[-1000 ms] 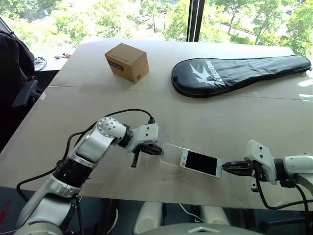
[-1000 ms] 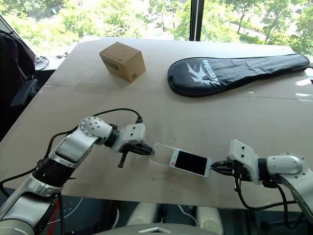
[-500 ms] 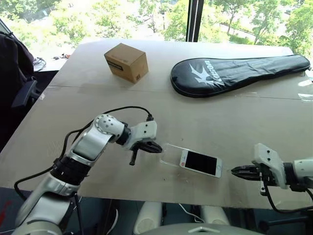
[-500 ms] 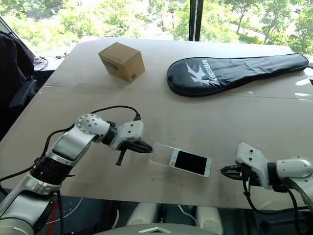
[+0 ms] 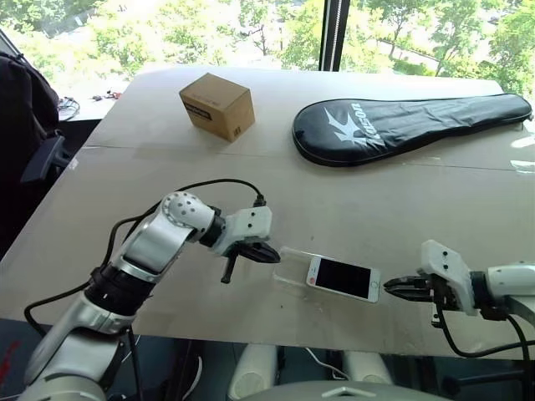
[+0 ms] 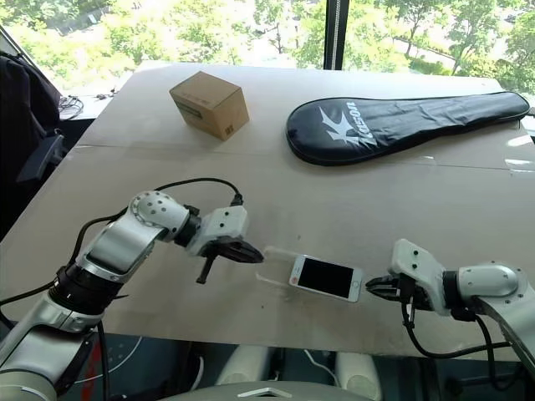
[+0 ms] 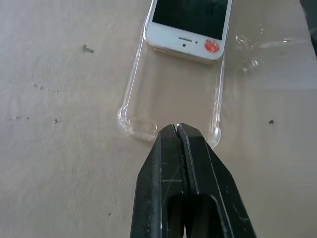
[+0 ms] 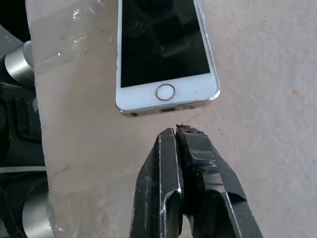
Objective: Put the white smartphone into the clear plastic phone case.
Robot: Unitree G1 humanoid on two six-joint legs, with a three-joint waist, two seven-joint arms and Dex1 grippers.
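The white smartphone [image 5: 343,278] lies screen up near the table's front edge. Its speaker end rests inside the clear plastic phone case [image 7: 173,94], and its home-button end [image 8: 165,91] sticks out to the right. The left part of the case [image 5: 289,265] holds nothing. My left gripper [image 5: 274,255] is shut, its tip at the case's left end [image 7: 177,130]. My right gripper [image 5: 391,286] is also shut and points at the phone's home-button end, a small gap short of it [image 8: 177,131].
A brown cardboard box [image 5: 216,106] stands at the back left and a black racket bag [image 5: 410,121] lies at the back right. The table's front edge [image 5: 251,334] runs just below the phone. A dark chair [image 5: 25,109] stands beyond the table's left side.
My right gripper backed slightly off the phone's end, then came part of the way back. The phone, case and left gripper have stayed put.
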